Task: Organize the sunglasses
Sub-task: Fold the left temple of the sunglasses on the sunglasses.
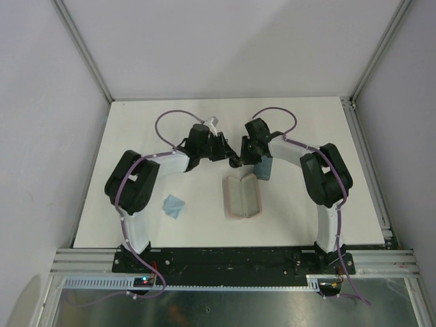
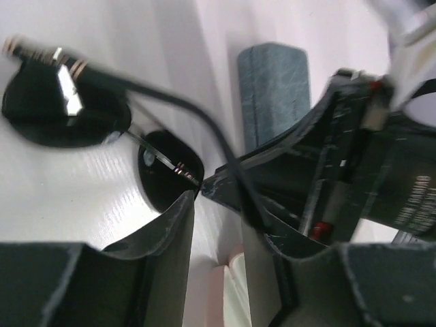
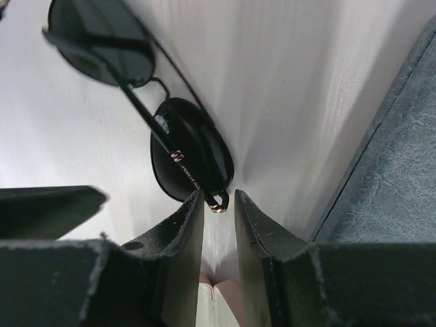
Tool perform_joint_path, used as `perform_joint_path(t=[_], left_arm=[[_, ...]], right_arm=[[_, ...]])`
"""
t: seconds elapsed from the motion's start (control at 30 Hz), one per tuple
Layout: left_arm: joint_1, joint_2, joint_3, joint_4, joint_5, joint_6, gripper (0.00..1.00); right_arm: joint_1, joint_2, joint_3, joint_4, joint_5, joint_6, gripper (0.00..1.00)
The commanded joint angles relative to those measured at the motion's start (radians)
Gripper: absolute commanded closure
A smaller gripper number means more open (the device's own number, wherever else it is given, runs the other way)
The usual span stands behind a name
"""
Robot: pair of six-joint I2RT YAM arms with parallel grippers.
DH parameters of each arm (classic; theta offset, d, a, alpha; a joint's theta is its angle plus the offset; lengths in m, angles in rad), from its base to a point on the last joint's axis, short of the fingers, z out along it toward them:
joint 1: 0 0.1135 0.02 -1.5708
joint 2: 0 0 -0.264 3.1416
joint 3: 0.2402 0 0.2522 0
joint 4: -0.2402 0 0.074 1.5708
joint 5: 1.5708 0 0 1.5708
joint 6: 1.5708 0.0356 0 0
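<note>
Table [image 1: 306, 122] w/ pink case [image 1: 242, 197], grey case [image 1: 264, 170], cloth [image 1: 174, 206]

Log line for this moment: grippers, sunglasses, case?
right gripper: part open around black sunglasses hinge | left gripper: astride temple arm, grip unclear | pink case: open

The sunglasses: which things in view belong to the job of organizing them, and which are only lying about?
Belong to the job:
- black wire-framed sunglasses

Only lying about for now:
- open pink case
- blue-grey case
- light-blue cloth
</note>
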Motion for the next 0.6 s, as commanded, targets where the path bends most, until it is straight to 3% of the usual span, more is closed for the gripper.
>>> perform_joint_path(t=[0.0,0.2,0.57], left_arm=[[0.002,0.053,0.018,0.039,0.031,-0.002,0.62],[0.002,0.05,-0.006,0.041,0.063,0.021,0.62],[0.075,-0.26,-0.171,-0.038,0.07,0.084,0.62]], right_arm=[[-0.005,0.019,0.02,-0.034,0.012,-0.018,0.71],[-0.014,-0.001,0.02,-0.039,0.01,-0.017,0.71],[-0.021,-0.085,0.023,-0.069,0.035,-0.034,0.67]])
